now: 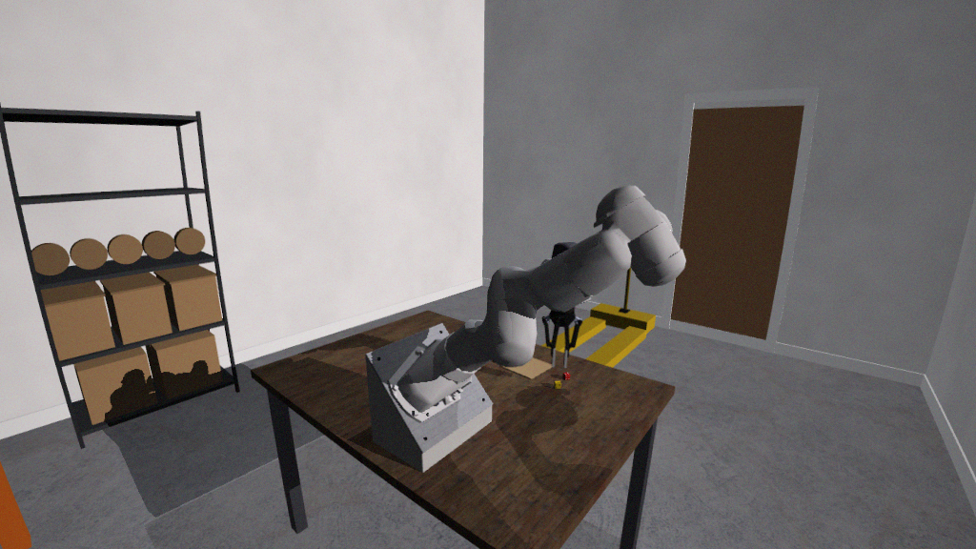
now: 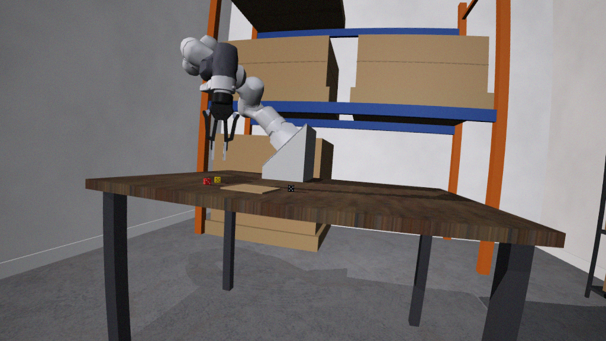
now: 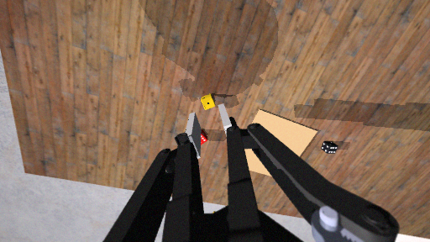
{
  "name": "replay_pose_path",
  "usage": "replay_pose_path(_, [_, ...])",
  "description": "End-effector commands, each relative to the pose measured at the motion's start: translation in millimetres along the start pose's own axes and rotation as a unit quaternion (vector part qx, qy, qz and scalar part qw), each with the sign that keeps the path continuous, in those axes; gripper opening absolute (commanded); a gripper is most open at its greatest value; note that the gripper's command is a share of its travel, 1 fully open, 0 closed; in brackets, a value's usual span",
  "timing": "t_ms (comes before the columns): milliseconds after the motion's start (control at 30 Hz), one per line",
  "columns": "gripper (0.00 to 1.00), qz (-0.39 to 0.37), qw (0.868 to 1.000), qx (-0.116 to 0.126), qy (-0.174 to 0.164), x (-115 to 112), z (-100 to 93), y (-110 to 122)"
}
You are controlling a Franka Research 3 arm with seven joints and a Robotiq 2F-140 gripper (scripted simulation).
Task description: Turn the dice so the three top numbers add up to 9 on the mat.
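Note:
Three dice lie on the wooden table, none on the tan mat (image 3: 280,139). The red die (image 3: 203,137) and the yellow die (image 3: 206,102) lie close together beside one edge of the mat. The black die (image 3: 329,147) lies off the opposite side. My gripper (image 3: 209,117) hangs well above the table, over the red die, pointing down. Its fingers are narrowed to a small gap with nothing between them. From the exterior view the gripper (image 2: 218,153) is clearly higher than the red die (image 2: 206,180), yellow die (image 2: 217,179), mat (image 2: 250,188) and black die (image 2: 290,187).
The arm's grey wedge base (image 2: 292,157) stands on the table behind the mat. The table edge (image 3: 84,181) runs close to the red die. Shelves with cardboard boxes stand beyond the table.

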State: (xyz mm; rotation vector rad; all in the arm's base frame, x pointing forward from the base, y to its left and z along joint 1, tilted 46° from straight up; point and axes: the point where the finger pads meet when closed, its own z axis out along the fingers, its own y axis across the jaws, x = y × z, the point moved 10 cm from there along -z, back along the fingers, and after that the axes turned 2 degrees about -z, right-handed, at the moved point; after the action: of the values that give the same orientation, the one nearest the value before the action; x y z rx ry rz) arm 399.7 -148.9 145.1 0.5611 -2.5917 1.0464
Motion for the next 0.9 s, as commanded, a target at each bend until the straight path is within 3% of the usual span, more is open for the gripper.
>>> replay_pose_path(0, [0.21,0.000,1.000,0.001,0.002,1,1.1,1])
replay_pose_path(400, [0.21,0.000,1.000,0.001,0.002,1,7.3,1])
replay_pose_path(867, [0.21,0.000,1.000,0.001,0.002,1,27.4,1])
